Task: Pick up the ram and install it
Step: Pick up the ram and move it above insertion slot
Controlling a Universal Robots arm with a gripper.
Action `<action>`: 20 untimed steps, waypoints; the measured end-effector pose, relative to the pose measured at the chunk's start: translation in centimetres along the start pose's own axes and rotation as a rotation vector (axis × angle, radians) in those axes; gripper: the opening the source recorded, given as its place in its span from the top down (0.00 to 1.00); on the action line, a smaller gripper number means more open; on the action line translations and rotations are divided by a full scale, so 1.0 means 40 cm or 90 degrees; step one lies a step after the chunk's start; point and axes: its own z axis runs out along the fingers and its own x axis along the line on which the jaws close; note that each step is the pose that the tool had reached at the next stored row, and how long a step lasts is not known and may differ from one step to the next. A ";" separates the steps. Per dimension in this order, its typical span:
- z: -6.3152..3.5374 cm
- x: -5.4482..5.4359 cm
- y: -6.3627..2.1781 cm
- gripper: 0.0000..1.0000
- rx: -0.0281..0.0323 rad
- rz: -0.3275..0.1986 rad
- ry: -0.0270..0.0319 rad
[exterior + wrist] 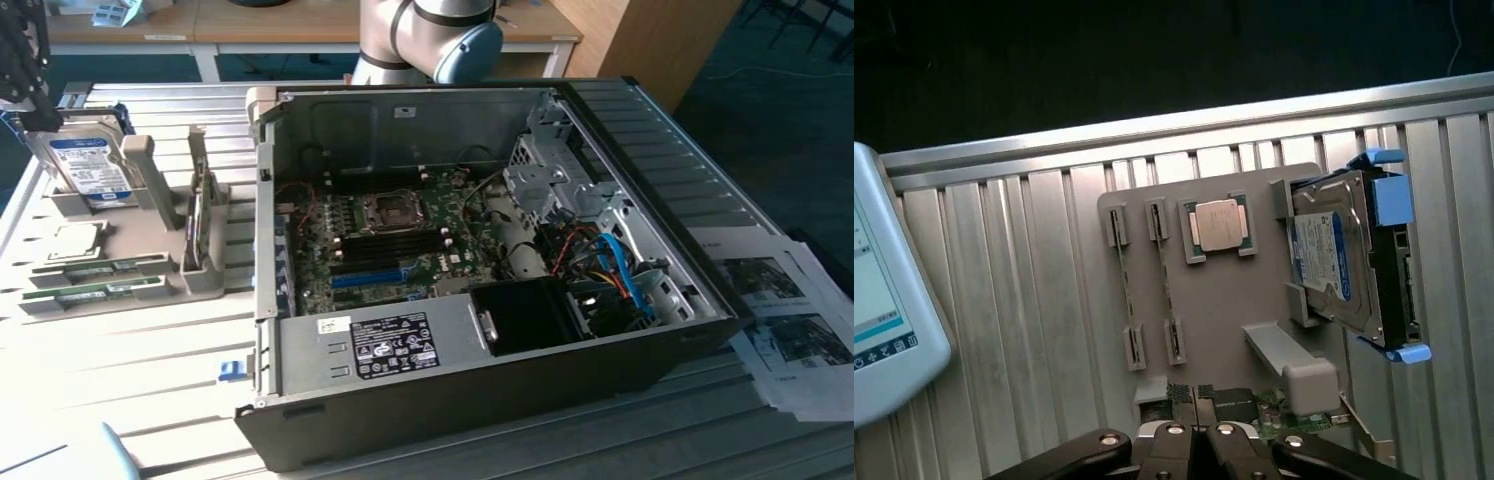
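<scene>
Two ram sticks lie in the slots of a grey holder tray [140,240] at the exterior view's left: one ram stick [104,268] and a second ram stick [91,293] beside it. From the wrist they appear edge-on as thin strips, ram [1122,290] and ram [1166,288]. My gripper [27,95] hangs high above the tray's middle, between the ram and the hard drive, touching nothing. In the wrist view the gripper [1199,445] has its fingers pressed together with nothing between them. The open computer case [481,400] holds the motherboard [387,240].
The tray also carries a hard drive [1339,255] in a blue bracket, a square silver processor [1218,224] and a green card [1249,408] standing on edge. A white-grey tablet [879,310] lies on the ribbed metal table. Printed sheets [787,320] lie at the exterior view's right.
</scene>
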 end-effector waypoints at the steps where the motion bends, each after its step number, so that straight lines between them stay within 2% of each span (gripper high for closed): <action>1: 0.000 0.000 0.000 0.90 0.0000 -0.002 0.0000; 10: 0.000 0.000 0.000 0.90 -0.0001 -0.066 -0.0019; 20: 0.000 0.000 0.000 0.90 -0.0002 -0.070 -0.0021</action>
